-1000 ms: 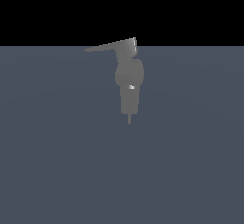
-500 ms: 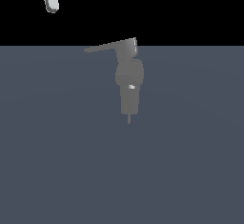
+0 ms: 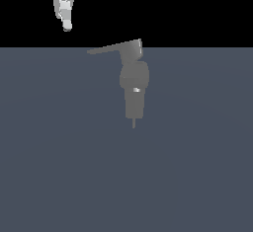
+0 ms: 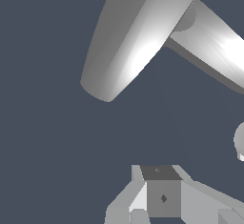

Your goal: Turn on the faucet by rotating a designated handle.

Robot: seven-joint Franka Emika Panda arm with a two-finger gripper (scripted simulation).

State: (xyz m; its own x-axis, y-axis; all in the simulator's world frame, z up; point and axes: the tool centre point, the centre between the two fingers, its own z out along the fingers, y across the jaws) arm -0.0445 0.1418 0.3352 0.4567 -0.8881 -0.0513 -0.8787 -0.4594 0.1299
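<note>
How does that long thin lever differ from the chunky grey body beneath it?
The handle is thin, flat and tapering, while the faucet is rounded and bulbous. The handle sticks out sideways toward the exterior view's left; the faucet stands upright. The faucet carries a bright glint and a thin pin; the handle shows neither. Both are matte grey.

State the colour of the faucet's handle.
Matte grey handle, matching the faucet; clearest in the exterior view.
</note>
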